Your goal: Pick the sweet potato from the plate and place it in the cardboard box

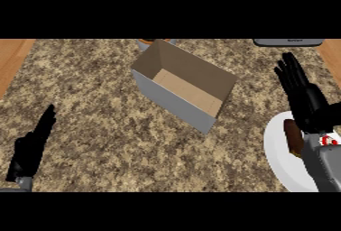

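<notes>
Across the whole view: counter: I see a speckled brown stone counter [100, 131] filling the frame, with wood showing at the 9 and 3 o'clock edges.
Box: the open cardboard box [183, 85] sits just above centre, toward 12 o'clock, turned at an angle, its brown inside bare and a grey outer wall facing me.
Plate: a white plate [276, 151] lies at about 4 o'clock, cut by the right edge of my view.
Right hand: my right hand [303, 97] is at 3 o'clock, fingers straight and apart, reaching over the plate's upper rim; it grips nothing.
Left hand: my left hand [32, 146] rests at 8 o'clock, fingers straight and together, pointing up, well apart from the box.
Sweet potato: the dark brown sweet potato [292, 135] lies on the plate, just beside my right wrist; the fingers do not touch it.
</notes>
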`<action>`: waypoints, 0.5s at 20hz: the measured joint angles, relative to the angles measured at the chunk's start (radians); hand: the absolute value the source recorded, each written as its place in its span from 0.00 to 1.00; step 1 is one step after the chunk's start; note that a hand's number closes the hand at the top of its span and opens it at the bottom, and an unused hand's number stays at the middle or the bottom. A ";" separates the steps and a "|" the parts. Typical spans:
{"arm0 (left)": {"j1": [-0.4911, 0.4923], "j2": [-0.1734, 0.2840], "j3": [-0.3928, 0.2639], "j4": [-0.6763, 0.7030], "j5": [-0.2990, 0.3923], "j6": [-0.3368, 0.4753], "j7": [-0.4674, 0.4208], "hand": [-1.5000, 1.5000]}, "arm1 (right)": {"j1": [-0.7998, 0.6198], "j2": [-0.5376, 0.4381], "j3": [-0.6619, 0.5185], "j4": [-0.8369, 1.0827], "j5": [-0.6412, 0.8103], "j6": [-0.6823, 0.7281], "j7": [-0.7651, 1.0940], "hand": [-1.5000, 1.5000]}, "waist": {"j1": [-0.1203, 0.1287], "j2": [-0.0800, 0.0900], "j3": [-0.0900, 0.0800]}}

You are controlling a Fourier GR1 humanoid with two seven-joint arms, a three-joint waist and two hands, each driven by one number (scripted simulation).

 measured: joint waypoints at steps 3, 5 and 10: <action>-0.016 -0.006 -0.006 -0.037 -0.013 0.000 0.031 0.50 | -0.020 -0.015 -0.002 0.057 0.068 0.004 -0.061 0.00 | 0.009 -0.009 -0.001; -0.028 -0.019 -0.014 -0.058 -0.028 0.018 0.036 0.50 | -0.060 -0.042 0.001 0.103 0.133 -0.006 -0.108 0.00 | 0.018 -0.011 -0.001; -0.038 -0.051 -0.035 -0.080 -0.041 0.039 0.044 0.50 | -0.042 -0.169 0.013 0.186 0.405 -0.195 -0.100 0.00 | 0.005 -0.012 -0.009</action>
